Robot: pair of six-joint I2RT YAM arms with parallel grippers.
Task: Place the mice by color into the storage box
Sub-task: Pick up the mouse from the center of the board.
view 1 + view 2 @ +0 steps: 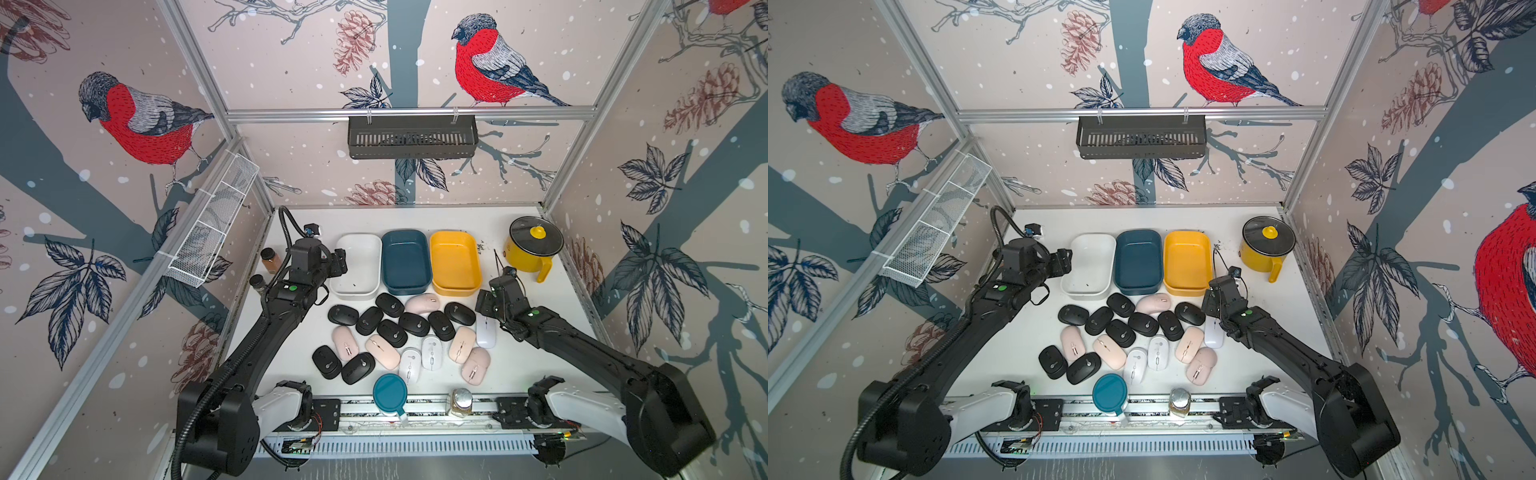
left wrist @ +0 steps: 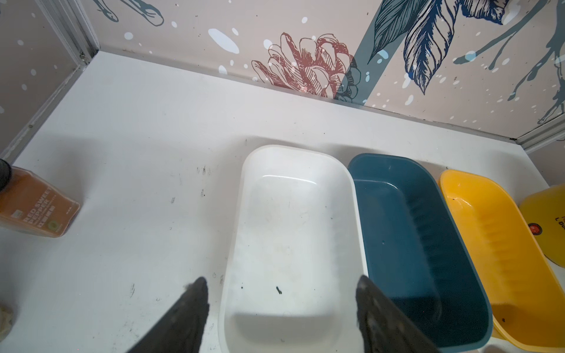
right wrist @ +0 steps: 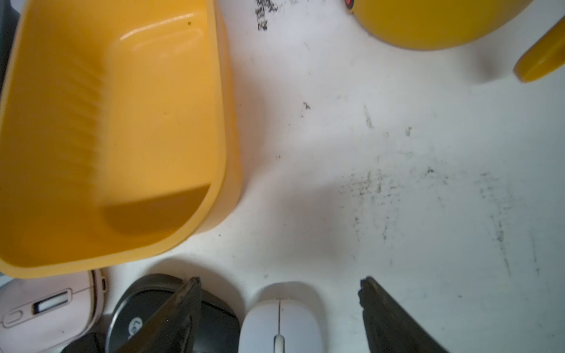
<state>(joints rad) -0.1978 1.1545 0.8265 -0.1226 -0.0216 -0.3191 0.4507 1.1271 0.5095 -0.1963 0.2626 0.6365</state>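
Where oval mice (image 1: 392, 332) cluster: matte black, pale pink, glossy white shells.

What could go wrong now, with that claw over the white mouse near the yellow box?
1. The right gripper is open over the white mouse, but one finger hangs above the neighbouring black mouse; closing might pinch or shove both.
2. The other mice lie packed and touching, so lifting one could drag neighbours.
3. The white box, blue box and yellow box: none is pink or black, so colors could get mixed.
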